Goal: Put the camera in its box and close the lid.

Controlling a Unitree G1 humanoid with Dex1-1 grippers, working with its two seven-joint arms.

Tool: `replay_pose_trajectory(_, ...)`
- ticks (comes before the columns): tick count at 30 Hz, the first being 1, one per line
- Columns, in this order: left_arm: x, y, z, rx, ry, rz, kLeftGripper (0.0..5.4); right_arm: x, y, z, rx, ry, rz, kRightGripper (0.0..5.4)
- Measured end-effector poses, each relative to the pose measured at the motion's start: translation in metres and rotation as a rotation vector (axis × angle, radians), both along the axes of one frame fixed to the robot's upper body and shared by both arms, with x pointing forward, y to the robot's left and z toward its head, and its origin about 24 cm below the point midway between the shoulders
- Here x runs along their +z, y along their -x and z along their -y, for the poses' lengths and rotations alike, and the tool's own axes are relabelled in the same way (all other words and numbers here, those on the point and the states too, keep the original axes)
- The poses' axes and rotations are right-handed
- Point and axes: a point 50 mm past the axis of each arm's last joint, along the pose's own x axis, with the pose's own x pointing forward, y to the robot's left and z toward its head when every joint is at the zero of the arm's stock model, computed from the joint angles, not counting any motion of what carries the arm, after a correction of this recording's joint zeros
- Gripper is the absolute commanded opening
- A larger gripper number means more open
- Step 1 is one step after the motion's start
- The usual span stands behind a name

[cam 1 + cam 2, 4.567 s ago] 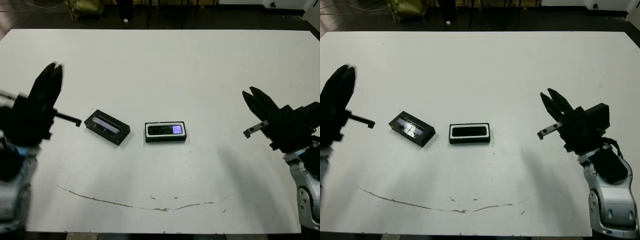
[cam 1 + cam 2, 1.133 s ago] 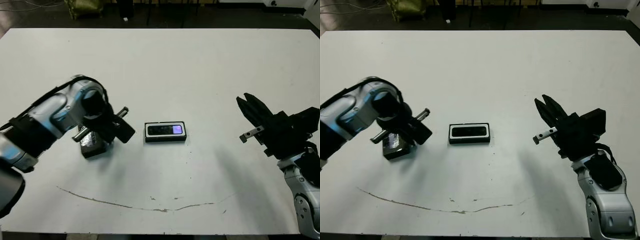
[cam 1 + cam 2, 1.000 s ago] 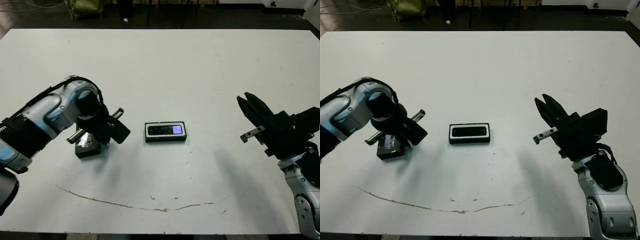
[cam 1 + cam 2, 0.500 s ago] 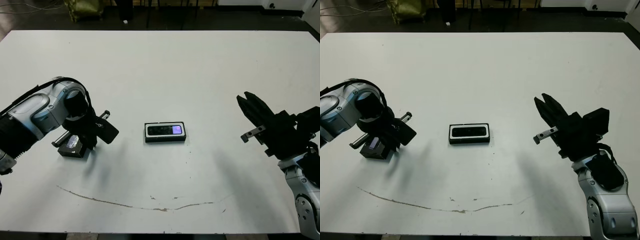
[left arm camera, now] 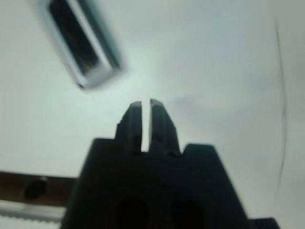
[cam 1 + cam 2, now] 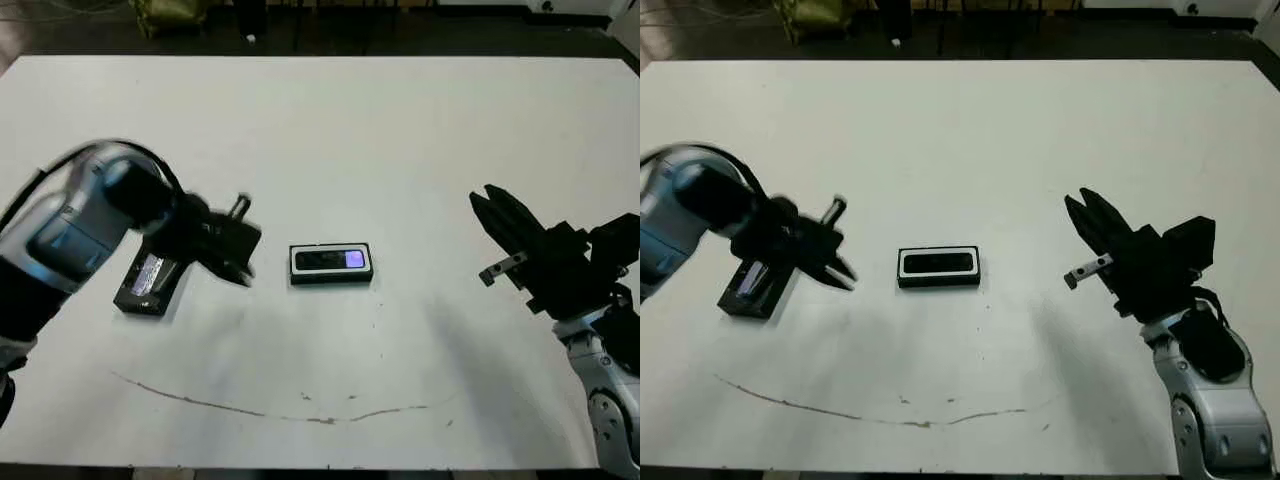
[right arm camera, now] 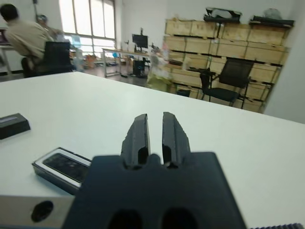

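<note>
The box (image 6: pixel 331 264) sat flat near the middle of the white table (image 6: pixel 340 130), white lining showing around the edge, and the camera (image 6: pixel 330 260) was lying inside it with that purplish-blue spot glowing toward its right end. No cover on it.

The lid (image 6: pixel 146 283) was well off to the left of the box, flat on the table, with its bluish shiny strip facing up. Nothing was holding it.

The left gripper (image 6: pixel 241 271) was pretty motion-blurred in the head views, hanging between the lid and the box, tips pointing toward the box and close to its left end but not touching. In the left wrist view the two fingers (image 5: pixel 134 119) were pressed nearly together with just a thin sliver between them, and nothing was in there. The box showed up blurry just past the tips.

The right gripper (image 6: pixel 487 207) was over on the right side, well apart from the box, fingers close together with a narrow slit and empty too. A person (image 7: pixel 25 36) sat at a desk way beyond the table.
</note>
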Motion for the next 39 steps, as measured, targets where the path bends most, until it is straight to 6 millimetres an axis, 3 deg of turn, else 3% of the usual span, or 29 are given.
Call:
replay_pose_trajectory(5, 0.013, 0.018, -0.009, 0.227, 0.407, 0.075, 0.0, -0.003, 0.0, 0.001, 0.007, -0.024, -0.005, 0.02)
replay_pose_trajectory(11, -0.015, 0.037, -0.04, 0.752, 0.792, 0.202, 0.09, -0.004, 0.001, 0.001, 0.003, -0.018, 0.008, 0.0)
replay_pose_trajectory(14, -0.03, 0.06, -0.049, 0.981, 0.874, 0.297, 0.62, -0.006, 0.002, 0.0, 0.005, -0.018, -0.002, 0.0)
replay_pose_trajectory(20, -0.066, 0.1, -0.062, 1.276, 0.942, 0.363, 2.05, -0.01, 0.002, 0.0, 0.014, -0.032, -0.019, 0.0)
replay_pose_trajectory(25, -0.081, 0.105, -0.071, 1.331, 0.883, 0.372, 3.29, -0.013, 0.001, -0.002, 0.041, -0.044, -0.025, 0.0)
replay_pose_trajectory(33, -0.085, 0.1, -0.076, 1.301, 0.896, 0.253, 5.25, -0.017, 0.001, -0.006, 0.044, -0.047, -0.034, 0.0)
replay_pose_trajectory(39, -0.089, 0.093, -0.08, 1.277, 0.923, 0.172, 5.39, -0.022, 0.0, -0.006, -0.005, 0.01, -0.065, 0.0)
